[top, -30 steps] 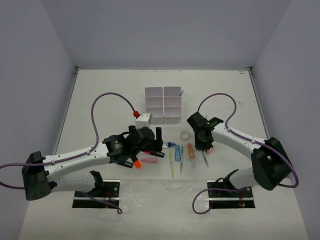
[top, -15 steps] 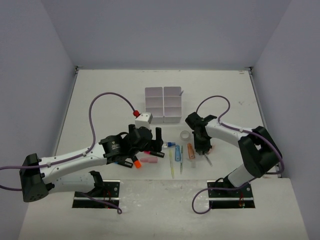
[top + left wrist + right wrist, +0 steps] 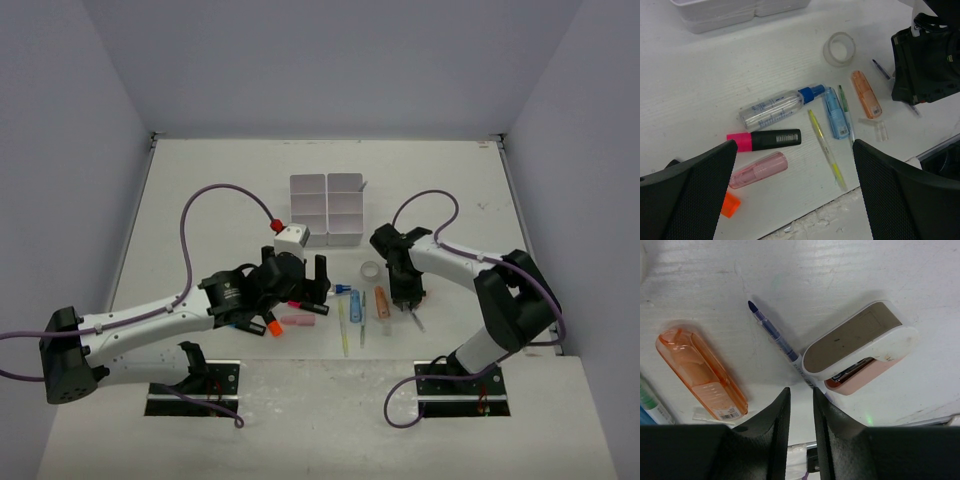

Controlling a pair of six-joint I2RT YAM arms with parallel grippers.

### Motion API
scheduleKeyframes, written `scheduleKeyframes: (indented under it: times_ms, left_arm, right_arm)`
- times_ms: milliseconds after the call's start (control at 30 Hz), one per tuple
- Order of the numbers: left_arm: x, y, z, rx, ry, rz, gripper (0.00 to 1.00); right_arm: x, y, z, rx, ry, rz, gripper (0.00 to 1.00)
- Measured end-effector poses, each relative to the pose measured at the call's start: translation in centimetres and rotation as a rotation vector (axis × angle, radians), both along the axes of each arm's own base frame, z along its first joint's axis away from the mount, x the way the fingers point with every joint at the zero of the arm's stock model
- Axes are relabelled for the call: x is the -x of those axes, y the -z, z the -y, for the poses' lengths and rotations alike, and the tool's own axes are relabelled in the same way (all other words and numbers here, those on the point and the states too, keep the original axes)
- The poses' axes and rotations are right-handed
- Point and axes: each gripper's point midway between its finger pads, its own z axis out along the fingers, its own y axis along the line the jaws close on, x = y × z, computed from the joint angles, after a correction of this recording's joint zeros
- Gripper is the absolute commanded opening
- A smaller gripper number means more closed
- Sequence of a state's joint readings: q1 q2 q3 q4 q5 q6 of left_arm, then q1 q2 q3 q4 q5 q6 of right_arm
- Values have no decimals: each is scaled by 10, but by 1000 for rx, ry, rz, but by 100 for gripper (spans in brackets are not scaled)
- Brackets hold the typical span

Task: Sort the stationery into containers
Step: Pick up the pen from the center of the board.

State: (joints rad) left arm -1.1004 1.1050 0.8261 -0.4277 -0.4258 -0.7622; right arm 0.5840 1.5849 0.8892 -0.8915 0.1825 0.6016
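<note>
The white six-compartment containers tray (image 3: 327,208) sits at mid-table. The stationery lies in front of it: tape ring (image 3: 839,48), blue-capped glue pen (image 3: 775,107), pink-ended black highlighter (image 3: 765,139), pink eraser case (image 3: 759,170), orange cap (image 3: 730,205), yellow pen (image 3: 827,150), blue case (image 3: 836,112) and orange case (image 3: 702,375). My left gripper (image 3: 295,272) hovers wide open and empty above the highlighter. My right gripper (image 3: 801,390) is low over the table, jaws a narrow gap apart with nothing between them. Its tips sit just short of a purple pen (image 3: 777,337) that runs under a white-and-pink stapler-like item (image 3: 860,347).
Purple cables loop over the table behind both arms. A chipped table front edge (image 3: 840,212) lies just beyond the yellow pen. A thin green pen (image 3: 844,102) lies beside the blue case. Grey walls enclose the table on three sides.
My right arm's elbow swung left and folded closer to the table while its gripper stayed over the purple pen. Its jaws parted a little. The left arm barely shifted.
</note>
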Motion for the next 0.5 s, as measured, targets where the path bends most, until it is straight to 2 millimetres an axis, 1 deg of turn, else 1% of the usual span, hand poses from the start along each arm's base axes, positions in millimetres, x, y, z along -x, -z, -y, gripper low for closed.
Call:
scheduleKeyframes:
  times_ms: [167, 367, 500]
  left_arm:
    - [1, 2, 4, 5, 19, -6, 100]
    - [3, 2, 8, 12, 41, -4, 100]
    - [5, 6, 8, 11, 51, -11, 100]
  right_arm:
    - [-5, 0, 1, 23, 0, -4, 27]
    - [-5, 2, 5, 48, -4, -16, 31]
    - [-4, 4, 7, 65, -10, -36, 31]
